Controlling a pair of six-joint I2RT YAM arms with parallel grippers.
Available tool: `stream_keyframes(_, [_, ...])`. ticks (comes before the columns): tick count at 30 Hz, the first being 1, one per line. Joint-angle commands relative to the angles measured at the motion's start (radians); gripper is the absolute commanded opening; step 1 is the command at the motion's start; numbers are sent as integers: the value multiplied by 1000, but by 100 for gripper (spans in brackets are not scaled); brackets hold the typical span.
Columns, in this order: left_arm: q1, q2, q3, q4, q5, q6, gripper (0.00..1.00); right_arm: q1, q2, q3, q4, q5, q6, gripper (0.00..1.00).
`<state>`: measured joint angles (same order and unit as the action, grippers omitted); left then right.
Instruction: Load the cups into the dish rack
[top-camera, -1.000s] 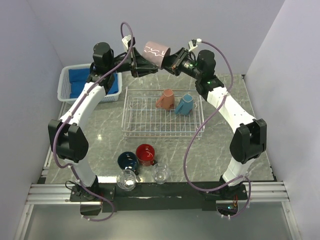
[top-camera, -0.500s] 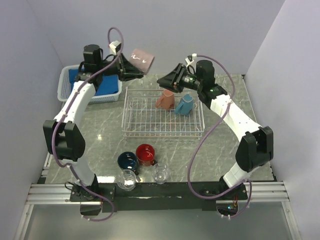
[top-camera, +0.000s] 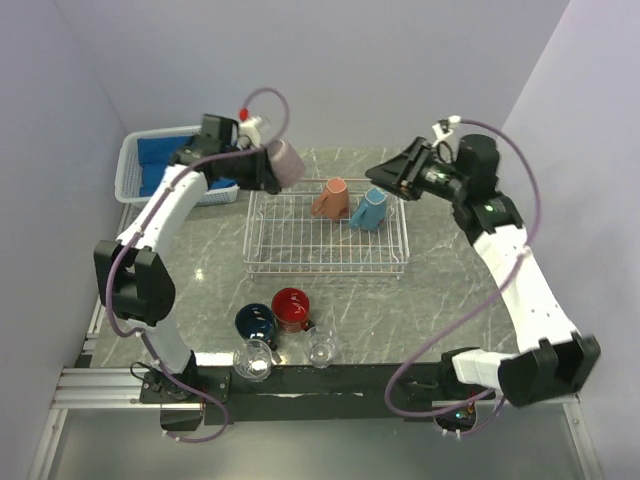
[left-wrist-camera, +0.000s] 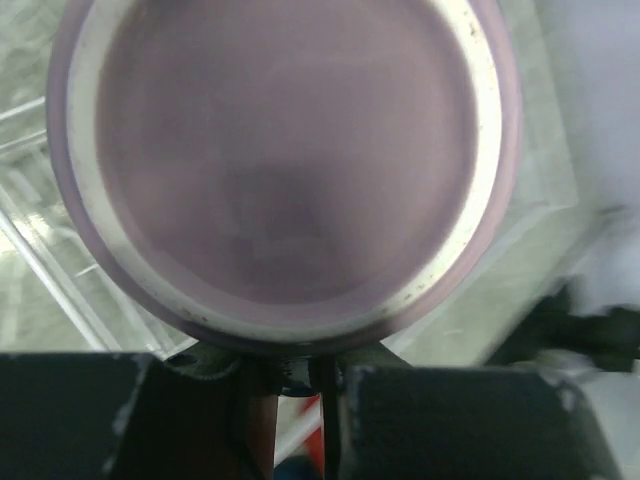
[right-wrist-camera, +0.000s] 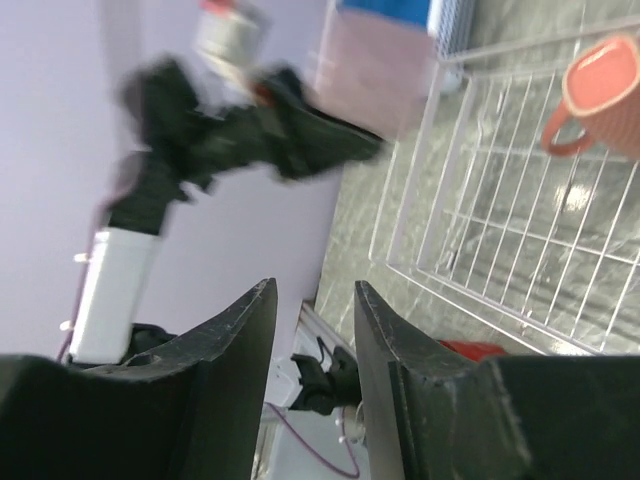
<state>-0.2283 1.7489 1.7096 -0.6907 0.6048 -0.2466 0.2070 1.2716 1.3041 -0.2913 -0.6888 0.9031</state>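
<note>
- Looking down from the top view, I have the left gripper (top-camera: 262, 168) clenched on the mauve cup (top-camera: 285, 162), which hangs above the far-left corner of the dish rack (top-camera: 300, 262). The salmon mug (top-camera: 331, 198) and light-blue mug (top-camera: 371, 208) lie inside the rack at its far right. The navy mug (top-camera: 255, 320), red mug (top-camera: 291, 308) and two glasses (top-camera: 253, 358) wait on the rack's near side. The right gripper (top-camera: 383, 172) hovers off the rack's far-right corner.
- On the left wrist view, one round face of the mauve cup (left-wrist-camera: 285, 170) fills the frame; I cannot tell whether it is mouth or base. Rack wires (left-wrist-camera: 40, 240) show behind it. I judge the free left part of the rack is the spot: lower slowly, and release only once the cup rests on wire.
- On the right wrist view, the right gripper (right-wrist-camera: 312, 300) has its jaws apart and empty. I'd hold this arm off the rack's left side.
</note>
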Motion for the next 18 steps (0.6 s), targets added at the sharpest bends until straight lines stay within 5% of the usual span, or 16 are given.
stream_keyframes(1, [-88, -37, -71, 11, -293, 236, 1, -63, -115, -17, -55, -9, -36, 45])
stream_keyframes(6, [-149, 7, -123, 48, -442, 311, 1, -123, -216, -89, -95, -18, -47, 48])
stream_keyframes(18, [-183, 175, -87, 140, -517, 336, 1, -188, -310, -151, -134, -41, -59, 47])
